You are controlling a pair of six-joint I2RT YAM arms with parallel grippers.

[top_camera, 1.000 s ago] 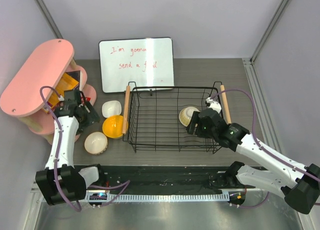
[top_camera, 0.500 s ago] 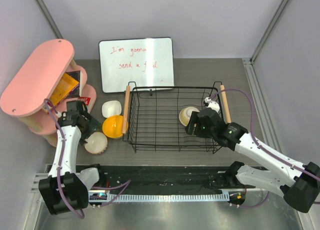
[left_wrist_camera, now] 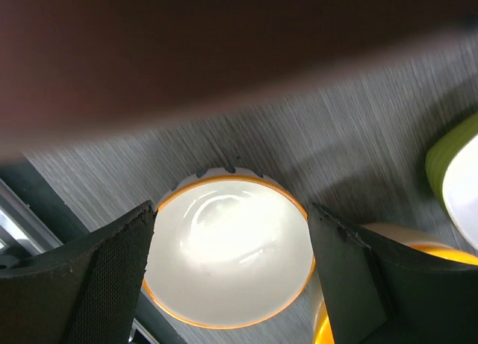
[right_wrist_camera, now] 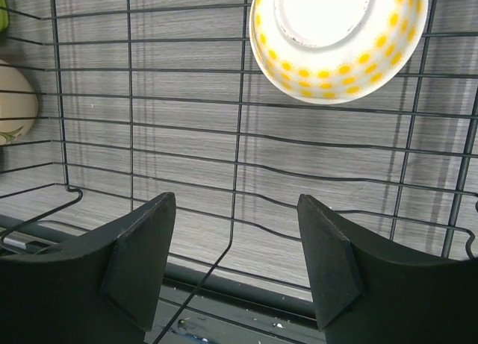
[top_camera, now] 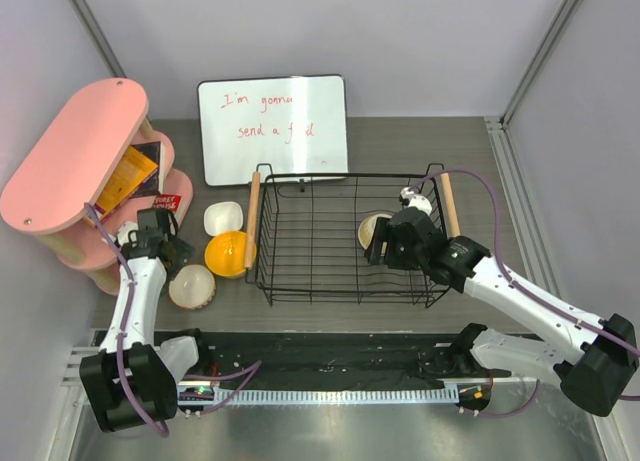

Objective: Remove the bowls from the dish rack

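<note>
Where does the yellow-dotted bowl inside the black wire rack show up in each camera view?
Top external: the bowl sits in the right part of the dish rack, just left of the right tool.
Left wrist: not in it.
Right wrist: at the top edge, right of centre, underside toward the camera.
Shared landmark: the dish rack's black wire grid, in the top external and right wrist views.

The open-topped dish rack (top_camera: pixel 305 243) shows bare wire floor left of its 1 bowl (top_camera: pixel 374 227), toward the right end. Outside, a white bowl (top_camera: pixel 223 218), an orange bowl (top_camera: pixel 227 253) and a beige bowl (top_camera: pixel 191 286) crowd the gap between rack and pink shelf (top_camera: pixel 70 161); a whiteboard (top_camera: pixel 272 128) walls the rear.
</note>
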